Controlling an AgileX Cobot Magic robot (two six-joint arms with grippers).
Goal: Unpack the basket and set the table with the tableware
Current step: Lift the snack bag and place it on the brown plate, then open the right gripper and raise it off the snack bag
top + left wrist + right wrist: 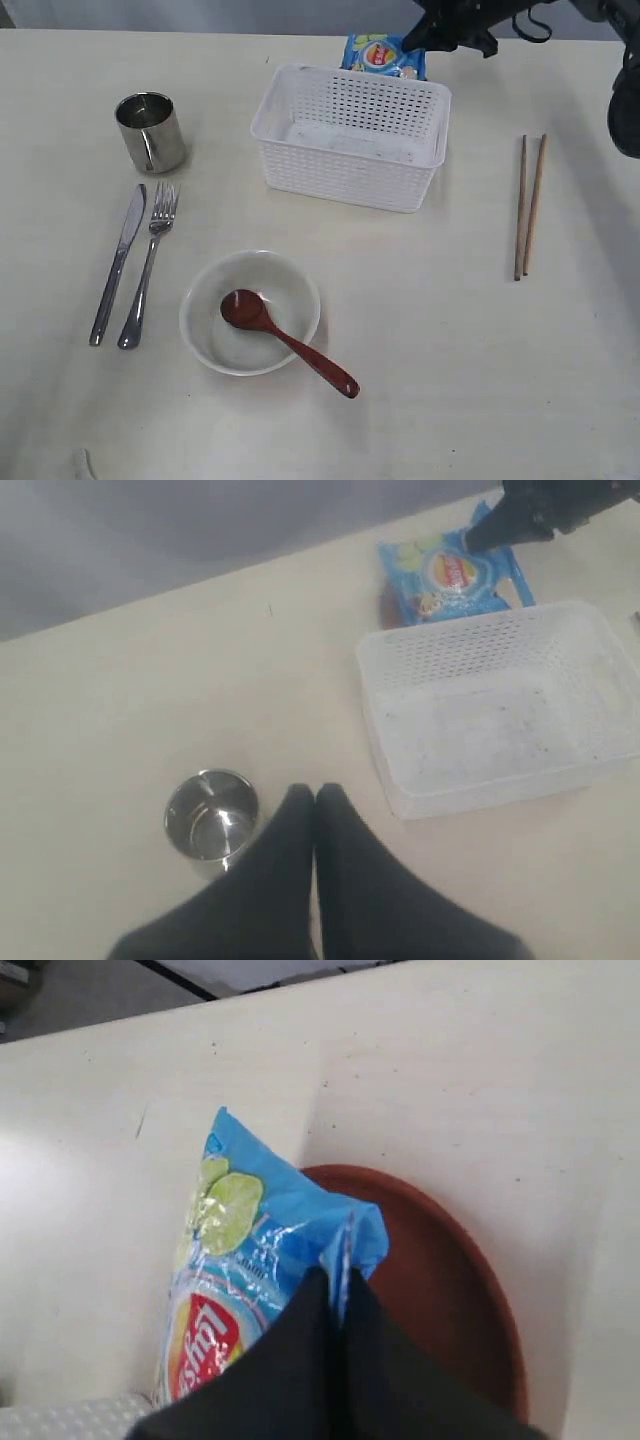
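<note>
The white basket (pixel 340 180) stands at the middle back of the table (pixel 450 380), with nothing inside it in the left wrist view. Left of it are the steel cup (pixel 150 130), knife (pixel 120 260) and fork (pixel 150 260). In front, a red-brown spoon (pixel 290 345) rests in the white bowl (pixel 250 312). Two chopsticks (pixel 528 205) lie to the right. Behind the basket my right gripper (pixel 335 1280) is shut on the edge of a blue chip bag (pixel 240 1250), which lies over a brown plate (pixel 440 1290). My left gripper (pixel 315 795) is shut and empty.
The right arm (pixel 480 25) reaches in from the back right corner. The chip bag (pixel 383 55) sits close against the basket's far wall. The left arm is outside the exterior view.
</note>
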